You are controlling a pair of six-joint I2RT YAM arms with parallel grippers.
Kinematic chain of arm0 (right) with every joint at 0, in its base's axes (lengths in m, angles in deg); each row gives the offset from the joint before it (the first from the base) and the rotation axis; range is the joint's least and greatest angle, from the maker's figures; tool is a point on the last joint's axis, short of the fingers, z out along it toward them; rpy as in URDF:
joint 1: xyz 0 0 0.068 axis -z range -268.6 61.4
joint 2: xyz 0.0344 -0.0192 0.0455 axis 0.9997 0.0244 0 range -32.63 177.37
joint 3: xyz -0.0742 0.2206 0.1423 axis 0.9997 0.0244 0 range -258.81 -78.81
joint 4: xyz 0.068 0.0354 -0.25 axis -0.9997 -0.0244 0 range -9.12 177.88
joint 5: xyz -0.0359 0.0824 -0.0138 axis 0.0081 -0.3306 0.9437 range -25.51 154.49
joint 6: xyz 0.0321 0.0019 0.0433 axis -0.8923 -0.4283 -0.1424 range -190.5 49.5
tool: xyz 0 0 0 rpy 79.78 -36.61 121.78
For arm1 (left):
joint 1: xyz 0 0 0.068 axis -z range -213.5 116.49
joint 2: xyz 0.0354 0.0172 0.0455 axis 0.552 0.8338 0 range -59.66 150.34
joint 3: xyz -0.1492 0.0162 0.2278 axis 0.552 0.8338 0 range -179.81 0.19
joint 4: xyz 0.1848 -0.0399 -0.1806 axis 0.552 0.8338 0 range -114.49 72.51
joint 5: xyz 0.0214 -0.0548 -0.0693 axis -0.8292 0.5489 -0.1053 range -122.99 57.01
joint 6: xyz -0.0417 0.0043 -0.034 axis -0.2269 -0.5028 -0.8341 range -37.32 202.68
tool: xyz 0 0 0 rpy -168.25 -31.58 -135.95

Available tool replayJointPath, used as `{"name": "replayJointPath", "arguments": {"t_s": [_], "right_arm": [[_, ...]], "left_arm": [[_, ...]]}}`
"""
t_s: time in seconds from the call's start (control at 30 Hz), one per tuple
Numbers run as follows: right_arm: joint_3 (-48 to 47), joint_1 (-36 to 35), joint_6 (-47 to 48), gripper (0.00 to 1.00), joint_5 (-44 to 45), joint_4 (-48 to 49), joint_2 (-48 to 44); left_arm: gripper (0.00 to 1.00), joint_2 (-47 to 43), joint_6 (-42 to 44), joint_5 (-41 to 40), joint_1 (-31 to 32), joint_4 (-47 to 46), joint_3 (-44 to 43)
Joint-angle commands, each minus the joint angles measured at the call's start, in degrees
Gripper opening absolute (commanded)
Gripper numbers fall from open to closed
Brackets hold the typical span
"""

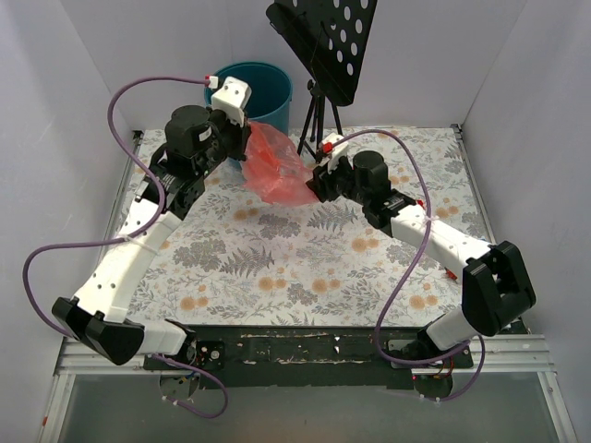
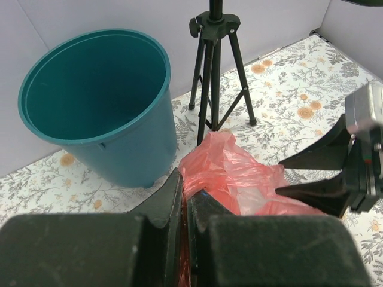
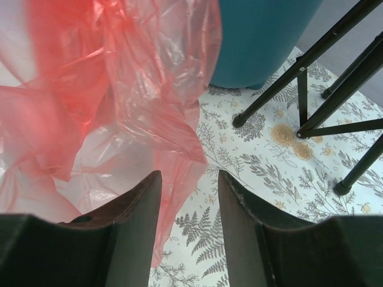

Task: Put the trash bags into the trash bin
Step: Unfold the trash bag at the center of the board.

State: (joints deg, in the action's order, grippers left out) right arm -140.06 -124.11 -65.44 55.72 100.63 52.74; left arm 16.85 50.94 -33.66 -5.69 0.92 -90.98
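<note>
Left end effector (image 2: pixel 182 186) pinches the red bag (image 2: pixel 239 179), held just beside the bin (image 2: pixel 119 137); right end effector (image 3: pixel 189 176) gapes, released. Thin, light, slippery film likely wants a bunched-fold grip.

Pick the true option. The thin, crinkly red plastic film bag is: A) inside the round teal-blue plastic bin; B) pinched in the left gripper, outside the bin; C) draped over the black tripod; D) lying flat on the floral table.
B: the left wrist view shows the left gripper closed on the crinkly translucent red plastic film bag, with the round teal-blue plastic bin standing apart behind it.
</note>
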Motion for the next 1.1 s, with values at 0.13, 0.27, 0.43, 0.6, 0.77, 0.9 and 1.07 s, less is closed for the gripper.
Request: {"name": "replayJointPath", "arguments": {"t_s": [0.13, 0.27, 0.43, 0.6, 0.77, 0.9, 1.07], "right_arm": [[-2.38, 1.67, -1.02, 0.1, -11.6, 6.32, 0.51], [-0.8, 1.67, 1.35, 0.01, -15.22, 4.13, -3.35], [0.61, 1.67, 4.69, 0.5, -17.5, 1.75, -5.3], [1.22, 0.44, 4.61, 0.62, -16.71, 4.29, -3.28], [-0.35, -0.7, 5.22, 0.62, -15.14, 5.53, -0.64], [-2.64, -0.7, 6.01, 0.62, -12.76, 4.92, 0.59], [-2.65, -0.09, 5.58, 0.56, -17.84, 4.91, 1.21]], "left_arm": [[0.0, -7.95, 4.67, 0.67, -0.22, -2.82, 6.87], [0.0, -10.15, 5.91, 0.49, -0.22, -3.52, 10.22], [0.0, -10.69, 5.21, 4.27, -0.22, -4.32, 11.03], [0.0, -9.45, 4.59, 5.41, -0.22, -4.4, 8.74], [0.0, -9.19, 4.15, 6.47, -0.22, -3.96, 7.15], [0.0, -9.62, 4.59, 6.64, -0.22, -3.52, 7.06], [0.0, -10.68, 4.5, 7.61, -0.22, -4.05, 8.21]]}}
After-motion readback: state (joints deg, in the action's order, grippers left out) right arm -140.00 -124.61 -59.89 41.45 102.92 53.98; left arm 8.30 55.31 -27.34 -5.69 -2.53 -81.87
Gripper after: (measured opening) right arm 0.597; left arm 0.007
